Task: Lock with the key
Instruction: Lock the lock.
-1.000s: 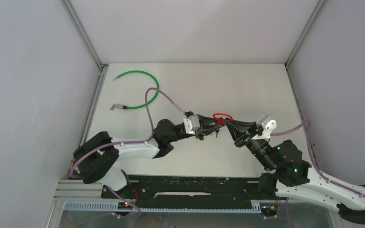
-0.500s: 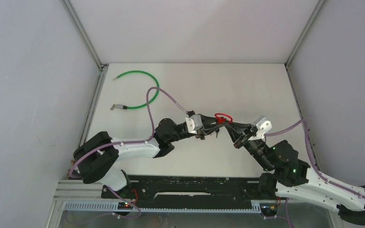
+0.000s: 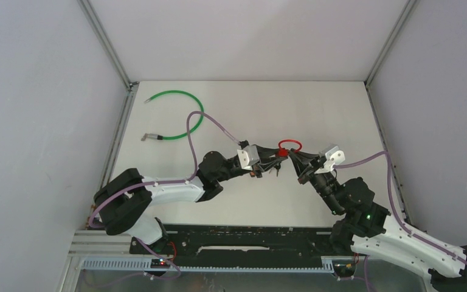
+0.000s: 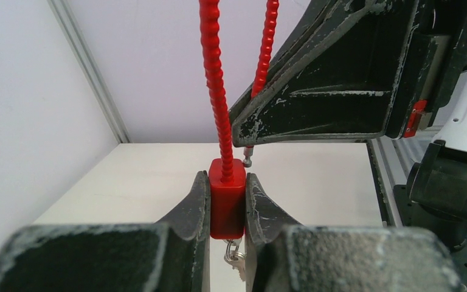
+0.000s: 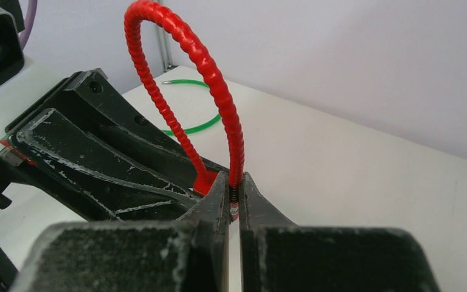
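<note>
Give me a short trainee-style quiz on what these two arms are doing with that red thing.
1. True or false: the left gripper is clamped on the red lock body.
2. Multiple choice: what is the right gripper pinching? A) a screwdriver B) the free end of the red cable C) a sponge
3. Fill in the blank: the keys hang ___ the red lock body.

Key: 1 true; 2 B; 3 below.
</note>
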You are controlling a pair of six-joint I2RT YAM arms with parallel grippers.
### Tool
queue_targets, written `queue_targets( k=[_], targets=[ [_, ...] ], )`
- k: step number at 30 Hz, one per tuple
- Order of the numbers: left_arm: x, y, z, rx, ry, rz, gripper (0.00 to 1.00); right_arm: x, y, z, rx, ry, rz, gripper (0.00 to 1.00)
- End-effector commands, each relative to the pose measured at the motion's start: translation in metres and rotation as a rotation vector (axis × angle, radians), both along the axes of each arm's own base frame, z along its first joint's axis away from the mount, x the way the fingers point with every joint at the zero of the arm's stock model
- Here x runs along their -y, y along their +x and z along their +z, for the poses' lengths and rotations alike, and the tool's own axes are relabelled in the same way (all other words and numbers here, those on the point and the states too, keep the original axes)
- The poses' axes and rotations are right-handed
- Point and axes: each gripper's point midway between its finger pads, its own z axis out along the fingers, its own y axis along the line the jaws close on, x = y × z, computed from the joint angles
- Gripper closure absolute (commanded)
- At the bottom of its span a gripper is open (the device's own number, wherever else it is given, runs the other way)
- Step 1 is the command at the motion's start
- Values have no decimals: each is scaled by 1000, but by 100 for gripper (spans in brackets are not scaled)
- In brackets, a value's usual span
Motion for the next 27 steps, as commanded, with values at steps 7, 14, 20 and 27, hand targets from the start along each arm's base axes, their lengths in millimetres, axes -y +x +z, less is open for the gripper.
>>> queue_targets(
  k=[7, 14, 20, 27],
  targets=[
    [-1, -13, 29, 71, -69, -40, 100, -11, -6, 13, 28, 65, 87, 100],
    [-3, -7, 29, 72, -68, -25, 100, -11, -12, 30, 67, 109, 116, 100],
    [-1, -13, 29, 71, -69, -40, 100, -7, 0, 12, 23, 55, 45, 100],
    [-1, -13, 29, 73, -70, -39, 100, -12, 8, -6, -18, 18, 35, 100]
  ],
)
